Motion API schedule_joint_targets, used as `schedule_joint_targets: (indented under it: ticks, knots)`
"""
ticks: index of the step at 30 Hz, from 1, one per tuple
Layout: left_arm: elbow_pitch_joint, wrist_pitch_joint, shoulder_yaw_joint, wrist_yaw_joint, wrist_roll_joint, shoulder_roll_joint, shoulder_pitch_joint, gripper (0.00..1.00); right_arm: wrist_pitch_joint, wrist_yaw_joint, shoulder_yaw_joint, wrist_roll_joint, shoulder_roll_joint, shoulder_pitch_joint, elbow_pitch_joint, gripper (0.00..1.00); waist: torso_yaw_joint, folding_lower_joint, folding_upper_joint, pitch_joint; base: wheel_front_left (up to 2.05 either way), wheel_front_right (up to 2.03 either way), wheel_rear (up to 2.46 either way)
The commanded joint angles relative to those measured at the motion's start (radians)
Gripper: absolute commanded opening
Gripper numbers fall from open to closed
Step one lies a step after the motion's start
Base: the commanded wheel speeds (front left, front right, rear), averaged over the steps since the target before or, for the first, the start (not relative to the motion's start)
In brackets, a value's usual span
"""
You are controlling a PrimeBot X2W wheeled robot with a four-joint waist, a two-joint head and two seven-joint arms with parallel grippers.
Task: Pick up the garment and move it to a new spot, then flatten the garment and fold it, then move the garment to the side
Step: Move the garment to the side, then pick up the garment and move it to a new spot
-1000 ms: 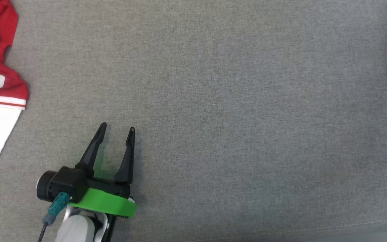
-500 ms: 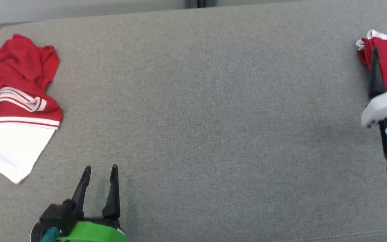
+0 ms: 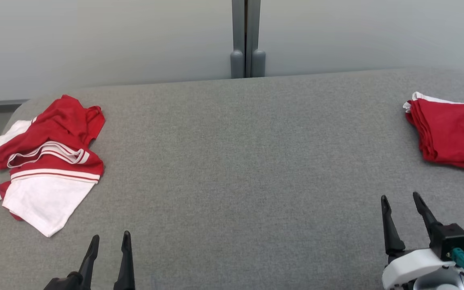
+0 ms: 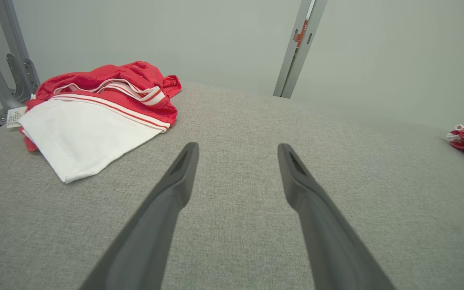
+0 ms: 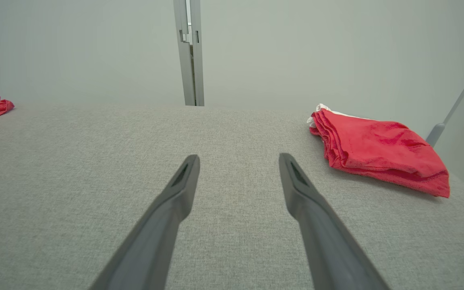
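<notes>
Crumpled red-and-white garment at left, folded red garment at right, left fingers and right fingers spread, empty

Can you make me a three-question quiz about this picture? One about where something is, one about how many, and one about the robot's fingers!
1. Where is the folded red cloth garment on the grey fabric surface?
A. far right
B. middle
C. near left corner

2. How many clothing piles lie there?
A. one
B. two
C. four

3. The fingers of the left gripper are:
A. apart and empty
B. pinching cloth
C. shut together

Answers:
1 A, it lies by the right edge.
2 B, the folded one plus a crumpled red-and-white garment on the left.
3 A, bare grey fabric shows between them.
</notes>
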Motion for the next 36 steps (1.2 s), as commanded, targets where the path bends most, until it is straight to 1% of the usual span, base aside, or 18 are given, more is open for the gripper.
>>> schedule_joint_targets:
  ticks: [1,5,10,16,18,22,25,30,33,36]
  knots:
    - [-0.005,0.0,0.009,0.0,0.0,0.001,0.019,1.0,-0.003,-0.001,0.003,0.009,0.005,0.027,-0.009,1.0,-0.012,0.0,0.0,-0.028,0.0,0.0,0.0]
    - [-0.01,0.0,0.022,0.0,-0.001,0.001,0.031,1.0,-0.003,-0.001,0.012,0.011,0.023,0.069,-0.017,1.0,-0.028,0.0,0.0,-0.034,0.0,0.0,0.0]
    - [-0.007,0.0,0.022,0.0,0.005,0.001,0.028,1.0,-0.003,-0.001,0.023,0.013,0.028,0.076,-0.013,1.0,-0.034,0.0,0.0,-0.034,0.0,0.0,0.0]
    - [-0.004,0.0,0.008,0.0,0.011,0.001,0.014,1.0,-0.003,-0.001,0.039,0.029,0.029,0.063,-0.004,1.0,-0.016,0.0,0.0,-0.034,0.0,0.0,0.0]
    - [-0.003,0.0,0.004,0.0,0.015,0.001,0.009,1.0,-0.003,-0.001,0.042,0.031,0.029,0.067,-0.001,1.0,0.006,0.0,0.0,-0.036,0.0,0.0,0.0]
    - [0.004,0.0,0.005,0.0,0.019,0.002,0.004,1.0,-0.003,-0.001,0.064,0.044,0.029,0.082,0.006,1.0,0.077,0.0,0.0,-0.042,0.0,0.0,0.0]
    - [0.013,0.0,0.001,0.0,0.02,0.002,0.012,1.0,-0.003,-0.001,0.091,0.062,0.029,0.084,0.015,1.0,0.156,0.0,0.0,-0.05,0.0,0.0,0.0]
    - [0.02,0.0,0.033,0.002,0.006,0.002,0.05,1.0,-0.003,-0.001,0.164,0.087,0.029,0.044,0.031,1.0,0.274,0.0,0.0,-0.065,0.0,0.0,0.0]
    - [0.017,0.0,0.058,0.002,-0.001,0.002,0.073,1.0,-0.003,-0.001,0.205,0.098,0.029,0.025,0.041,1.0,0.313,0.0,0.0,-0.072,0.0,0.0,0.0]
    - [0.012,0.0,0.068,0.002,-0.002,0.001,0.086,1.0,-0.003,-0.001,0.217,0.1,0.027,0.017,0.049,1.0,0.338,0.0,0.0,-0.076,0.0,0.0,0.0]
